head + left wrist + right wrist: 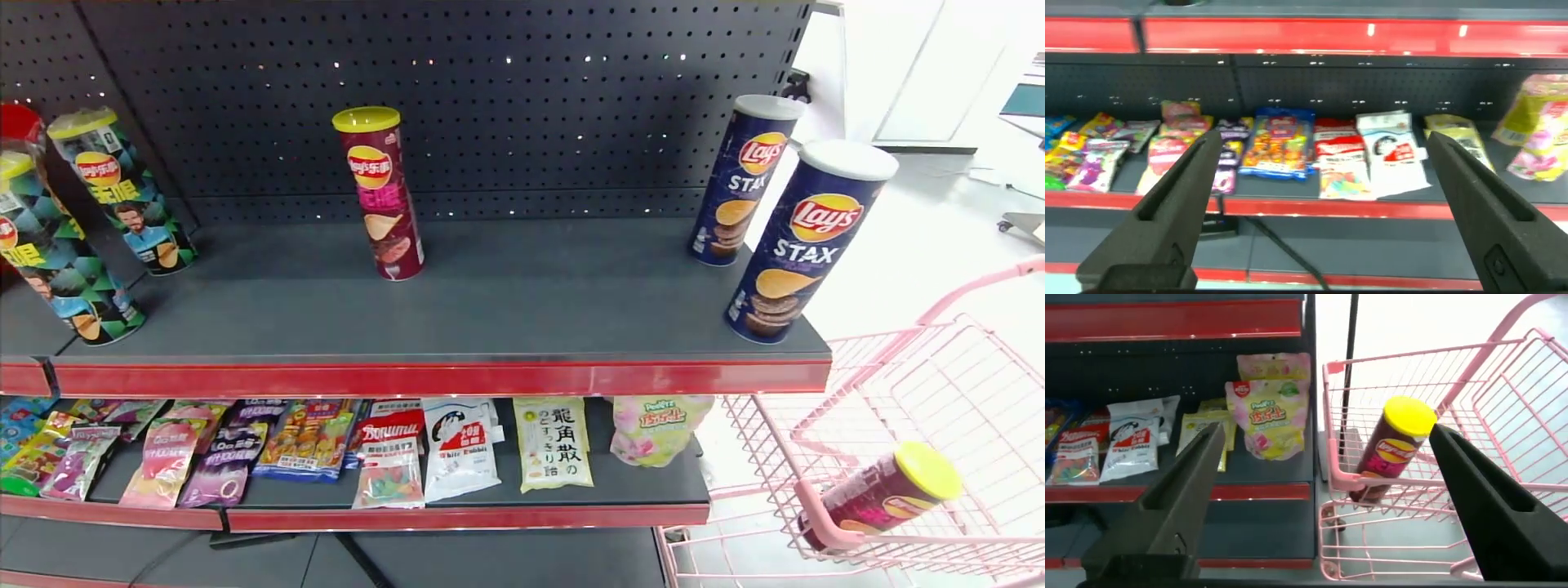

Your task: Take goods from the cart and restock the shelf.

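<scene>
Lying aslant in the pink wire cart (922,384), yellow lid uppermost, base down by the cart's front corner: one maroon chip can (886,490), off to the right of the shelving and well below the upper shelf (506,314).

Probably light, being a cardboard tube of crisps. Stiff enough along the wall for a firm pinch, yet dentable if squeezed hard, and fragile inside. Glossy wrap, so likely a little slippery; round, so apt to roll or swivel between flat fingers. Best taken across the middle of the tube, square to its long axis, away from the plastic lid, liable to pop off. Worth minding the wire wall close beside it on the way in.

Spread wide and holding nothing: right hand (1327,433), facing the cart and that can. Likewise wide and empty: left hand (1319,143), facing the lower shelf (653,486).

Counted:
- In the cart, one can.
- On the upper shelf, one matching maroon can (380,196) upright and alone mid-shelf.
- At the right end, two navy cans (744,180) with white lids, one behind the other.
- At the left end, two green-patterned cans (122,192), plus a red-lidded one (16,122) cut off at the edge.
- On the lower shelf, a row of snack bags (457,449), overlapping too much for a sure count.
</scene>
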Tool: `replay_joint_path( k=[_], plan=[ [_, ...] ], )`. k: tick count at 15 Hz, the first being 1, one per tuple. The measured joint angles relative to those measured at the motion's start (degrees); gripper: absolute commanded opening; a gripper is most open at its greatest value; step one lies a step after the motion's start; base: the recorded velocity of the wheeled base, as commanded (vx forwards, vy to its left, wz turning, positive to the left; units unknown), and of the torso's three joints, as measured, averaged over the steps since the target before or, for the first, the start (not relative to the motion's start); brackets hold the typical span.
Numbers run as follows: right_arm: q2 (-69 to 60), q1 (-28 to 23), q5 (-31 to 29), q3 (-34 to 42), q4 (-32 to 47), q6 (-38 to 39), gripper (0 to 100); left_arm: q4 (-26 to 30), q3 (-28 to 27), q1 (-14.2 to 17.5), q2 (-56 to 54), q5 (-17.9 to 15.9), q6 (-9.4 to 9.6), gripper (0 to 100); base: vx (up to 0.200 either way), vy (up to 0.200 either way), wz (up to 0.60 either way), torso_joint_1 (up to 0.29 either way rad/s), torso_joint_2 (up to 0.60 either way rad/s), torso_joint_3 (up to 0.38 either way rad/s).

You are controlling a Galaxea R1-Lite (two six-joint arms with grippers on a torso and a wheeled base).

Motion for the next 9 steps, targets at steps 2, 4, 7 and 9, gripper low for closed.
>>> replay_joint_path(
  k=[2, 4, 7, 9],
  plan=[
    [0.0, 0.0, 0.0, 0.0, 0.0, 0.0, 100, 0.0, 0.0, 0.0, 0.0, 0.0, 0.0, 100, 0.0, -0.2, 0.0, 0.002, 0.0, 0.0],
    [0.0, 0.0, 0.0, 0.0, 0.0, 0.0, 100, 0.0, 0.0, 0.0, 0.0, 0.0, 0.0, 100, 0.0, -0.2, 0.0, 0.007, 0.0, 0.002],
    [0.0, 0.0, -0.1, 0.0, 0.0, 0.0, 100, 0.0, 0.0, 0.1, 0.0, 0.0, -0.02, 100, 0.0, 0.0, 0.0, 0.0, 0.0, 0.0],
    [0.0, -0.1, 0.0, 0.0, 0.0, 0.0, 100, 0.0, 0.0, -0.1, 0.0, 0.0, -0.02, 100, 0.0, 0.0, -0.6, 0.002, 0.0, 0.002]
  ],
)
